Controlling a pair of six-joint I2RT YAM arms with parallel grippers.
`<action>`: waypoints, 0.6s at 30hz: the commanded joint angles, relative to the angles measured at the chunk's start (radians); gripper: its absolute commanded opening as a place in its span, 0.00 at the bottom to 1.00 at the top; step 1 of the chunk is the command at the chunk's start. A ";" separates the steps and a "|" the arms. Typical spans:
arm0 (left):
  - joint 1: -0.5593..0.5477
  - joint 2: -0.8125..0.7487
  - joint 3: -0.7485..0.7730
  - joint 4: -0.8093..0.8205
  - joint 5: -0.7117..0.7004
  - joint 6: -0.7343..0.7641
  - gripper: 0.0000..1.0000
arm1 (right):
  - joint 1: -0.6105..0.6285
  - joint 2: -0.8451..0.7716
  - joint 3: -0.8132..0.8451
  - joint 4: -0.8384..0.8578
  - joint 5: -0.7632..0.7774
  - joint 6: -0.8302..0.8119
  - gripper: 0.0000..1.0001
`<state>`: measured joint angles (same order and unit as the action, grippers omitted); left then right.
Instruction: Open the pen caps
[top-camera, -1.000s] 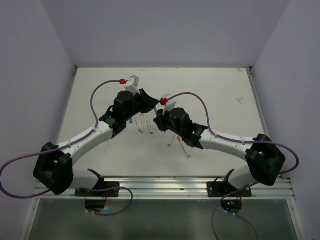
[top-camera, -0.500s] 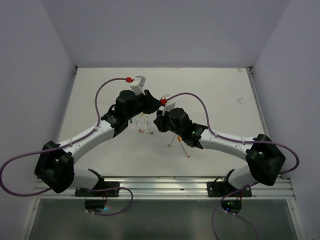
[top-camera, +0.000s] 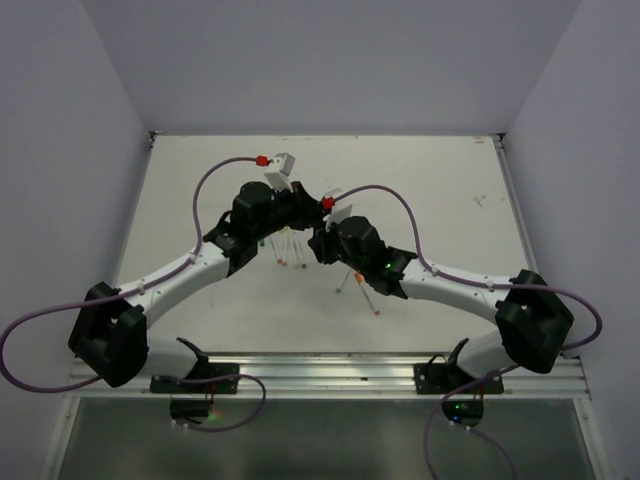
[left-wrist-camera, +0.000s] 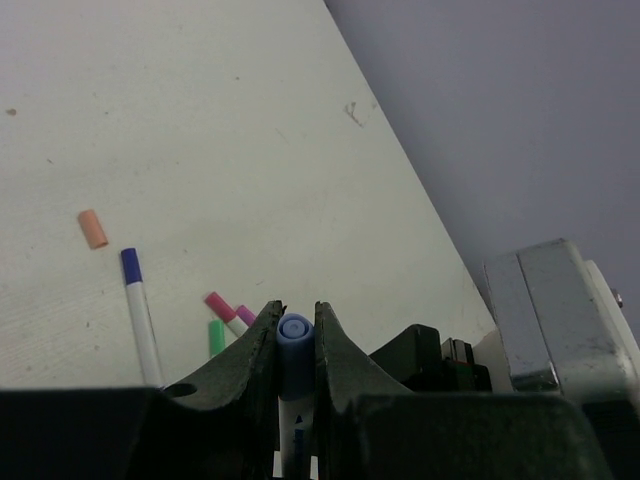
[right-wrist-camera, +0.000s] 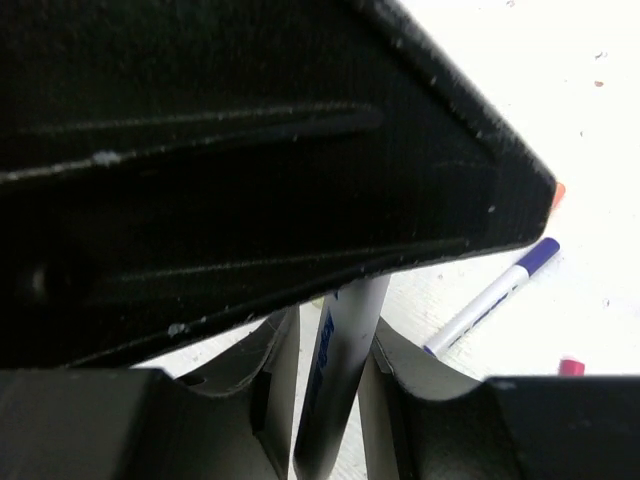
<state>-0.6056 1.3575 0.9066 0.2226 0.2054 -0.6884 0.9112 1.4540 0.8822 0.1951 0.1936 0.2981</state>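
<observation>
Mid-table, my left claw (left-wrist-camera: 295, 312) was clenched on the blue cap (left-wrist-camera: 295, 338), which wasn't visibly off yet. An orange cap and green cap (left-wrist-camera: 216, 337) lay loose on the table (left-wrist-camera: 200, 120), so those were done, I'd say. My right claw (right-wrist-camera: 330, 335) had opened around a white barrel (right-wrist-camera: 335, 400), prob. the same pen. Vs 1 s ago, the left claw had edged right, twd its partner.

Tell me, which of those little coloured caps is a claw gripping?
The blue cap, pinched in the left claw; the orange cap and green cap lie loose on the table.
</observation>
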 joint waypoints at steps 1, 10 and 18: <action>-0.016 -0.038 -0.015 0.063 0.038 -0.036 0.00 | 0.006 -0.044 0.011 0.040 0.049 0.001 0.32; -0.016 -0.051 -0.018 0.037 0.009 -0.010 0.00 | 0.003 -0.057 0.009 0.032 0.041 -0.002 0.32; -0.016 -0.069 -0.005 0.006 -0.052 0.046 0.00 | 0.005 -0.053 0.008 0.014 0.020 -0.002 0.32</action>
<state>-0.6174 1.3197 0.8898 0.2188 0.1822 -0.6849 0.9115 1.4330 0.8814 0.1989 0.2165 0.2981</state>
